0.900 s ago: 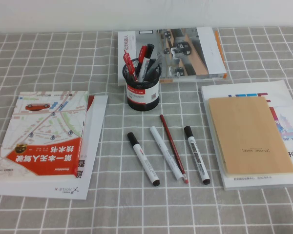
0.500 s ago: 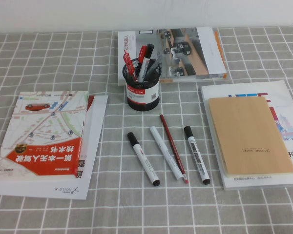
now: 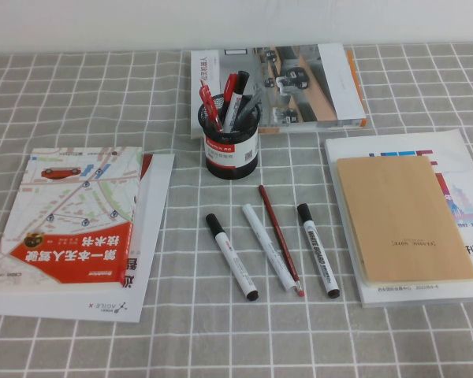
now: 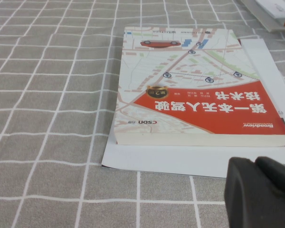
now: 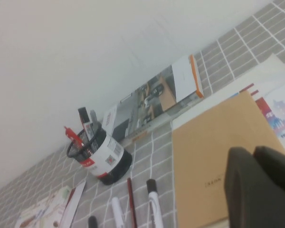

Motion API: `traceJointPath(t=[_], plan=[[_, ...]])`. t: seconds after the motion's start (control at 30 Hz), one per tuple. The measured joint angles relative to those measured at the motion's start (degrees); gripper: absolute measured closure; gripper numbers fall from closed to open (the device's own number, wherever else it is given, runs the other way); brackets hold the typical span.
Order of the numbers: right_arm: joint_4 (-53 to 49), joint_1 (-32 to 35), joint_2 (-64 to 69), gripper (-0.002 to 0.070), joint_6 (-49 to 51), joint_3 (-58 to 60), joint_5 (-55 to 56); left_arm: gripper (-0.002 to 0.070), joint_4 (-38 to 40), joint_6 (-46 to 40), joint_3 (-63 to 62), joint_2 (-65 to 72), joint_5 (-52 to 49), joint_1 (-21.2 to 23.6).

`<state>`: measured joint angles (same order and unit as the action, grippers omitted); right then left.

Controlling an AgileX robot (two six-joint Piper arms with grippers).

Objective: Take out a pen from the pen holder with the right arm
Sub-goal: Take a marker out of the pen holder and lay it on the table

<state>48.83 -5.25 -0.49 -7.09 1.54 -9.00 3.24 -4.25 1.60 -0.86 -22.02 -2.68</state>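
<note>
A black mesh pen holder [image 3: 231,150] with a red and white label stands at the back middle of the checked cloth. It holds several pens [image 3: 230,98], red and black, sticking up. In the right wrist view the pen holder [image 5: 102,159] is seen far off. My right gripper [image 5: 254,154] is shut and empty, held back in front of the tan notebook [image 5: 204,166], well to the right of the holder. My left gripper [image 4: 255,164] is shut and empty, near the corner of the red map book [image 4: 194,85]. Neither arm shows in the high view.
Three markers [image 3: 231,256] [image 3: 270,246] [image 3: 318,250] and a red pencil [image 3: 280,239] lie in front of the holder. A magazine [image 3: 299,79] lies behind it. The tan notebook [image 3: 402,216] rests on a white booklet at the right, the map book [image 3: 71,213] at the left.
</note>
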Motion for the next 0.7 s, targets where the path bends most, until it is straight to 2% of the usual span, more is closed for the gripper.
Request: traceJointPath(t=[0.2, 0.47, 0.7], plan=[[-1.82, 0.00, 4.73, 0.0689, 0.00, -7.13, -6.81, 0.0678, 0.00, 0.00, 0.00, 0.00, 0.00, 0.00], [-11.23, 0.00, 23.49, 0.0689, -0.02, -21.65, -20.00, 0.0678, 0.00, 0.00, 0.00, 0.00, 0.00, 0.00], [-14.77, 0.00, 37.99, 0.0689, -4.50, -31.70, -25.30, 0.0678, 0.00, 0.00, 0.00, 0.00, 0.00, 0.00]])
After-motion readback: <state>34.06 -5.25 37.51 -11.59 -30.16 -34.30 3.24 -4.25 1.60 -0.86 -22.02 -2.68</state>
